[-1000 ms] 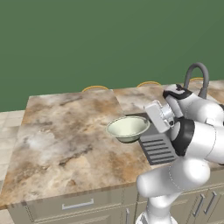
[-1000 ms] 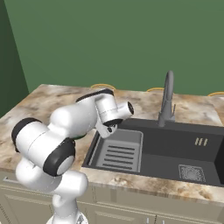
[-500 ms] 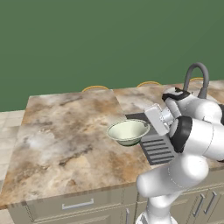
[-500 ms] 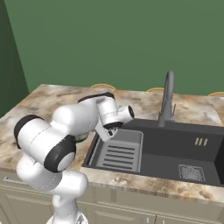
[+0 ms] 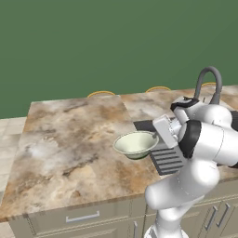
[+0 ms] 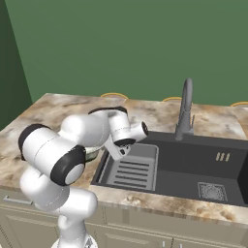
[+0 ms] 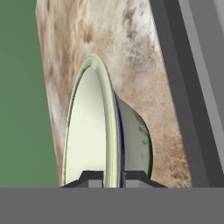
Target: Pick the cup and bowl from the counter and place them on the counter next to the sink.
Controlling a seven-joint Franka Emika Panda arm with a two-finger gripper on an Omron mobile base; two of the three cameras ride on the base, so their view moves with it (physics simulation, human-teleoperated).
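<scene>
Marbled counter (image 5: 69, 139) meets sink (image 6: 193, 169) beside bowl (image 5: 136, 144), rim pinched in jaws.

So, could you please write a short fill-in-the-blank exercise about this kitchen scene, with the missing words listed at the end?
1. The hand is shut on the rim of the ____.
2. The bowl is over the counter, just beside the dark grey ____.
3. The curved tap stands behind the sink, in front of a ____ wall.
4. The ribbed drain part lies at the sink's end nearer to the ____.

Missing words: bowl; sink; green; bowl
</scene>
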